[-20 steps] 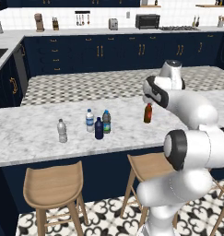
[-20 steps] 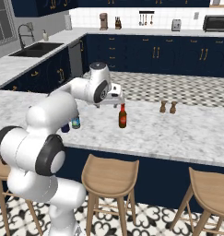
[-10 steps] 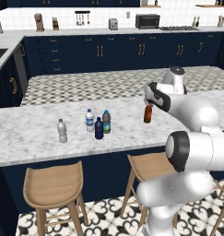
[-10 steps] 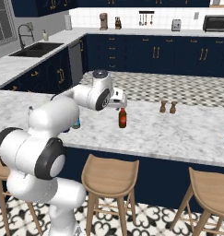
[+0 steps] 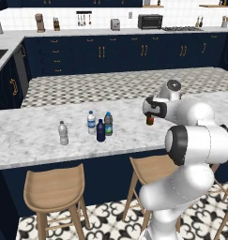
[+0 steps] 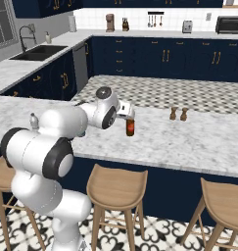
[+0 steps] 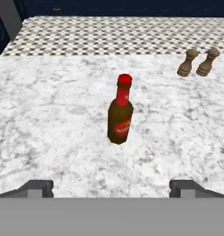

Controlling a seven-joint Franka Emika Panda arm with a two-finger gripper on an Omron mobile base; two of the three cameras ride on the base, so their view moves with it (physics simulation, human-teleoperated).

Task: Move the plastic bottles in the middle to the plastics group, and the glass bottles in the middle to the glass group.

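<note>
A small amber-brown glass bottle (image 7: pixel 120 115) with a red cap and orange-red label stands upright on the marble counter (image 7: pixel 49 120). My gripper (image 7: pixel 111 188) is open just short of it, with nothing between the fingers. From the bases, the gripper (image 6: pixel 128 112) hovers over the amber bottle (image 6: pixel 130 127) and the gripper (image 5: pixel 150 110) hides part of the amber bottle (image 5: pixel 150 121). The navy bottle (image 5: pixel 101 131) and the blue-capped dark bottle (image 5: pixel 108 123) stand together on the left. Beside them are the plastics group's labelled water bottle (image 5: pixel 91 123) and greyish bottle (image 5: pixel 63 133). The glass group (image 7: pixel 196 62) stands beyond, to the right.
Wooden stools (image 5: pixel 54 190) stand below the counter's front edge. Bare marble lies between the amber bottle and the glass group (image 6: pixel 178 113). A patterned tiled floor (image 5: pixel 115 84) runs behind, with dark cabinets beyond it.
The hand has dropped lower and closer to the amber bottle, still open. The bottles have not moved.
</note>
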